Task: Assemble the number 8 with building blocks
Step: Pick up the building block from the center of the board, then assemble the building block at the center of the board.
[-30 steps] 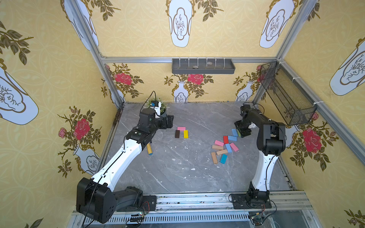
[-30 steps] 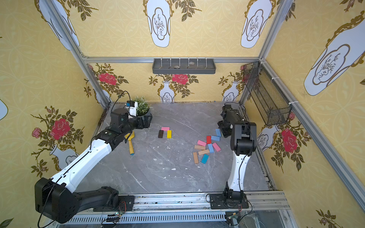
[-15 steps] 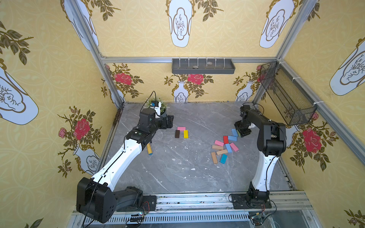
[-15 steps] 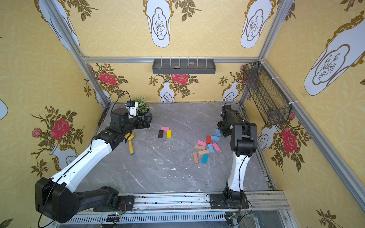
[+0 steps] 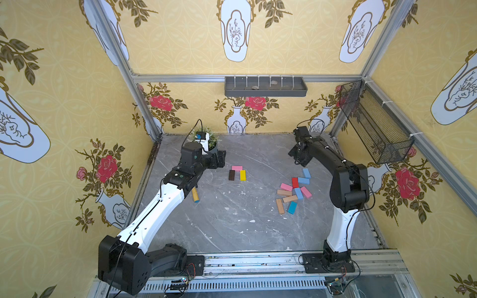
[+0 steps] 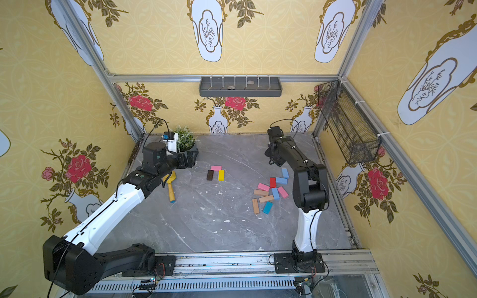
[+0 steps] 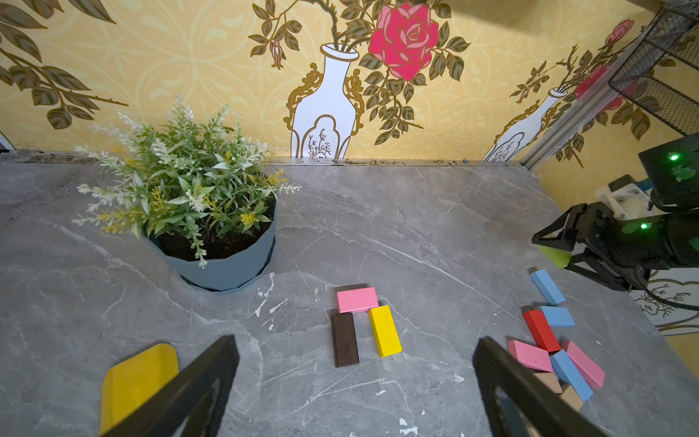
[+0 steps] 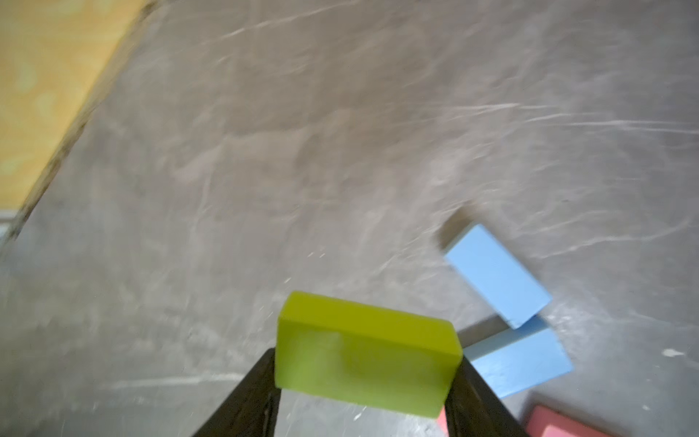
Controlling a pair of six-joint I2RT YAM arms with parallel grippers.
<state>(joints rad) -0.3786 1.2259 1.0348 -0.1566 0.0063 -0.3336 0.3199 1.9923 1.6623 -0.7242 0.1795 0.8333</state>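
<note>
The right gripper point(image 8: 365, 378) is clamping a green block point(image 8: 363, 340) by its two short ends, so the block's long axis is running from jaw to jaw. It is hanging near the far right part of the desk point(image 5: 232, 227), just beyond the loose pile of blocks point(image 5: 294, 191), with two light blue blocks point(image 8: 495, 276) lying closest to it. The started figure is sitting toward the desk's left side from there: a pink block point(image 7: 356, 299) lying crosswise, with a brown block point(image 7: 344, 339) and a yellow block point(image 7: 384, 331) running side by side from it toward the near edge. Only bare desk is lying between the green block and this group. The left gripper point(image 7: 353, 342) is hovering nearer the figure, jaws spread wide and empty, close to the potted plant point(image 7: 223, 265) and the yellow scoop point(image 7: 138, 378), and is likely crowding that side.
</note>
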